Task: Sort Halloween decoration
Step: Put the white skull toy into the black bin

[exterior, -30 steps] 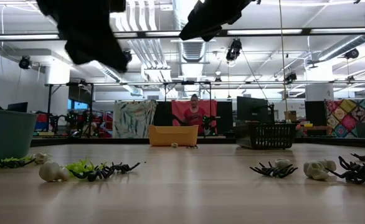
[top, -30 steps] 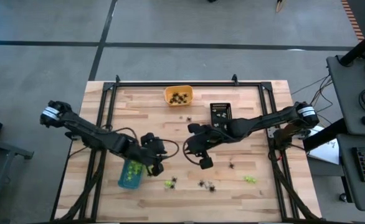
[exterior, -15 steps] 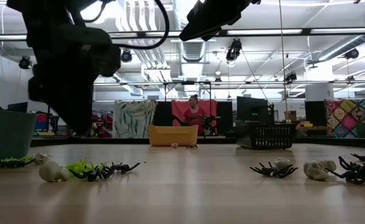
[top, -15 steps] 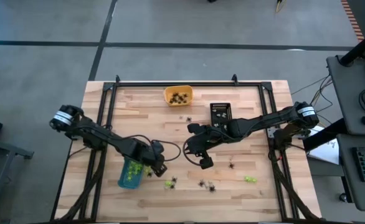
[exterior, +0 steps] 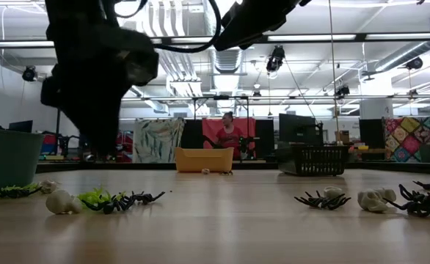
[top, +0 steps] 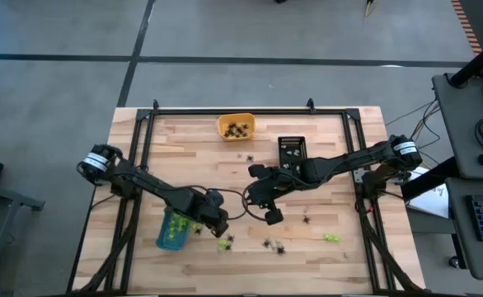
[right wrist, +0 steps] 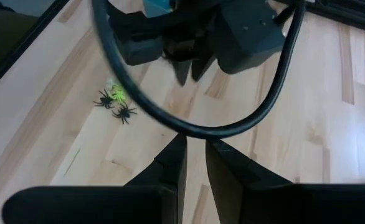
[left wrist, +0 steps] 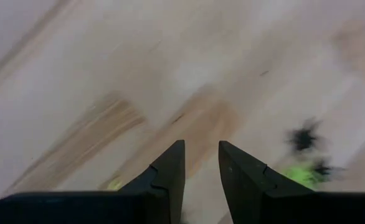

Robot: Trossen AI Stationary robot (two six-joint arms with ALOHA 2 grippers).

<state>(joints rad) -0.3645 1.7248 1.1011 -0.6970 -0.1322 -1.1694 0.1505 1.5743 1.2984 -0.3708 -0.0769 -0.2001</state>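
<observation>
Overhead, we see the wooden worktop, both claws empty with fingers slightly apart: left claw beside the blue tray, right claw farther off. Spiders and green trinkets lie near that tray.

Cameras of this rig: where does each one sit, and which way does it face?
High view: above, facing straight down on the table; both arms, left tool, right tool.
Low view: at tabletop height, facing across to the orange tray; arms hang from above.
Left wrist view: on the left wrist, facing down at wood; own fingers.
Right wrist view: on the right wrist, facing the left arm; own fingers.
Shared: both wrist views show the green trinket with spiders.
</observation>
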